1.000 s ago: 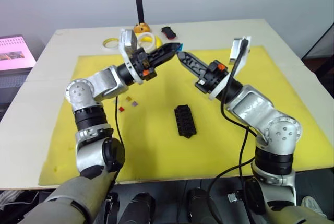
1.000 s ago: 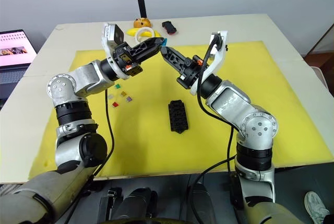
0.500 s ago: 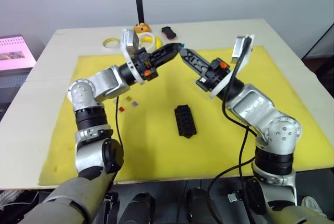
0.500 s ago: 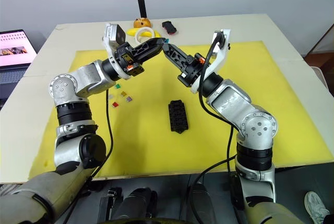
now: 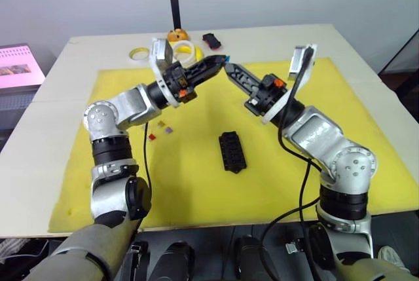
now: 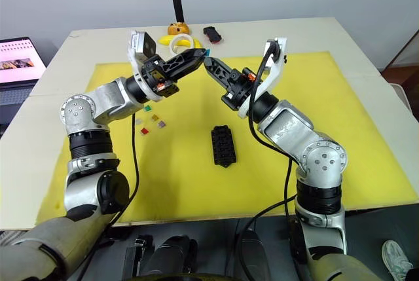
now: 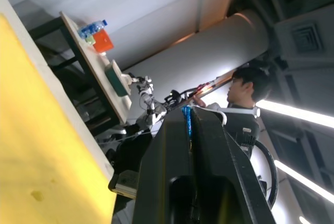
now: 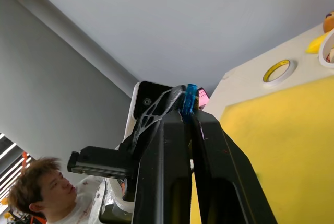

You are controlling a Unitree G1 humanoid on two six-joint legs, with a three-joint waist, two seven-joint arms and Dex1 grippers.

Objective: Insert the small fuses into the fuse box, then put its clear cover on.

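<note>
While both arms meet tip to tip high over the yellow mat [image 5: 196, 183], the left gripper [image 5: 219, 62] and right gripper [image 5: 228, 68] each pinch 1 blue fuse [image 8: 190, 98], apparently mid-handover. Next, 1 must let go before carrying it down to the fuse box [image 5: 232, 152]; loose fuses [image 5: 162, 128] wait nearby.

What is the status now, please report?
Left gripper and right gripper tip to tip above the mat, both shut on blue fuse. Fuse box empty, path clear.
</note>
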